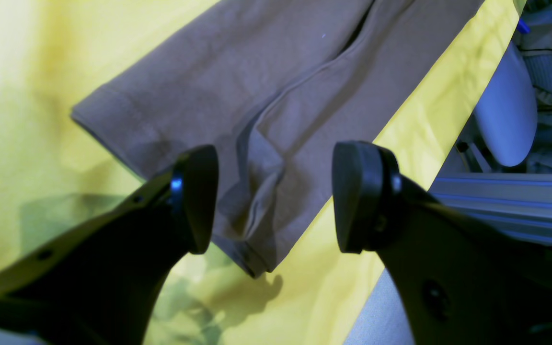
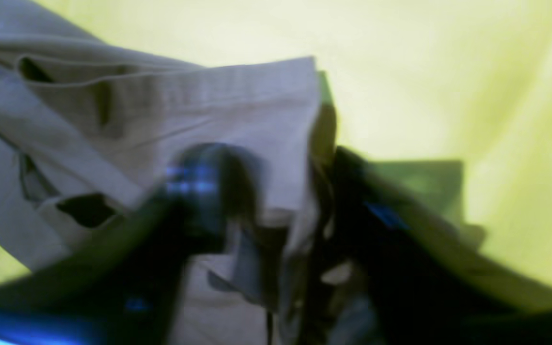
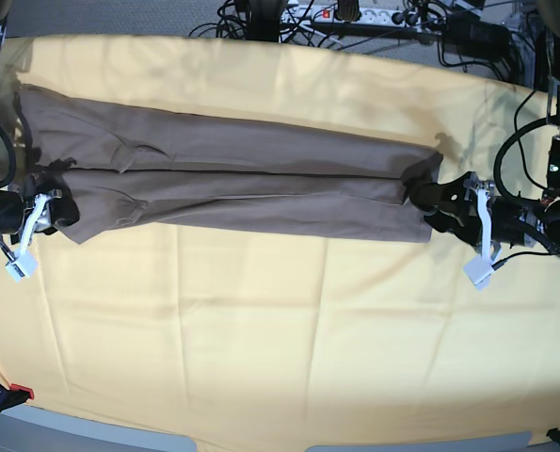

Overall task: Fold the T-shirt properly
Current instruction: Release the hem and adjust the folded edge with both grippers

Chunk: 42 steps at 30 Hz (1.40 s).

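Note:
The taupe T-shirt (image 3: pixel 232 179) lies folded lengthwise into a long strip across the yellow cloth (image 3: pixel 280 330). My left gripper (image 3: pixel 428 196) is at the strip's right end. In the left wrist view it (image 1: pixel 276 199) is open, its fingers standing on either side of a wrinkled fold of the shirt's end (image 1: pixel 257 81) without pinching it. My right gripper (image 3: pixel 61 209) is at the strip's left end. The right wrist view is blurred, and there the gripper (image 2: pixel 283 201) has bunched shirt fabric (image 2: pixel 237 105) between its part-open fingers.
The yellow cloth covers the whole table and shows in both wrist views (image 1: pixel 17 120) (image 2: pixel 448 72). Cables and a power strip (image 3: pixel 355 14) lie beyond the far edge. An aluminium rail (image 1: pixel 511 201) and a white rounded part (image 1: pixel 506 110) stand past the table's far edge.

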Motion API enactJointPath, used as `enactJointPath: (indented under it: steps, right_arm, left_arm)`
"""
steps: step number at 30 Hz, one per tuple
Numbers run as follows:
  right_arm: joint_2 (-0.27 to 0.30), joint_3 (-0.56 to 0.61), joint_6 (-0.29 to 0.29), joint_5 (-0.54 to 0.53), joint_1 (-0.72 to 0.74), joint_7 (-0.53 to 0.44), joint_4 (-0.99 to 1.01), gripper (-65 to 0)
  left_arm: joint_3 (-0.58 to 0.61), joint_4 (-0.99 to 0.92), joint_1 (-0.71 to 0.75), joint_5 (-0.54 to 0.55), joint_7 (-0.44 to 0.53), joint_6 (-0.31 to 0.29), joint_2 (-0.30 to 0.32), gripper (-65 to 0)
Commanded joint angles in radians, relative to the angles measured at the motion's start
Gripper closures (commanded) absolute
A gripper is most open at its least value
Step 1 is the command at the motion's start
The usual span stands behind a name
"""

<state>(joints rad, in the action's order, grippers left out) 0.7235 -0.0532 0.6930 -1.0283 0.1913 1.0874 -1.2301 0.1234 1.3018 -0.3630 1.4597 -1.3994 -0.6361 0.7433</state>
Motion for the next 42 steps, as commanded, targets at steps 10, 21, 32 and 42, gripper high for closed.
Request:
enactJointPath:
  steps: [10,21,32,42]
  right_arm:
    - [0.055,-0.027,0.005,-0.256,0.034,0.142,-0.057,0.0]
    - [0.061,-0.027,0.005,-0.338,-0.142,0.220,-0.279,0.0]
    - [0.128,-0.027,0.005,-0.246,-0.272,0.309,-0.407,0.0]
    - [0.123,-0.026,0.005,-0.079,-0.277,0.309,-0.404,-18.4]
  left_arm:
    - [-0.010,0.014,-0.024,0.024,0.003,0.000,0.019,-39.0]
    - [-0.011,0.014,-0.025,0.024,0.003,-0.022,0.019,-39.0]
    - [-0.013,0.014,-0.026,0.024,0.003,-0.022,0.022,-39.0]
    - [-0.016,0.014,-0.071,0.024,0.010,-0.026,0.046,-39.0]
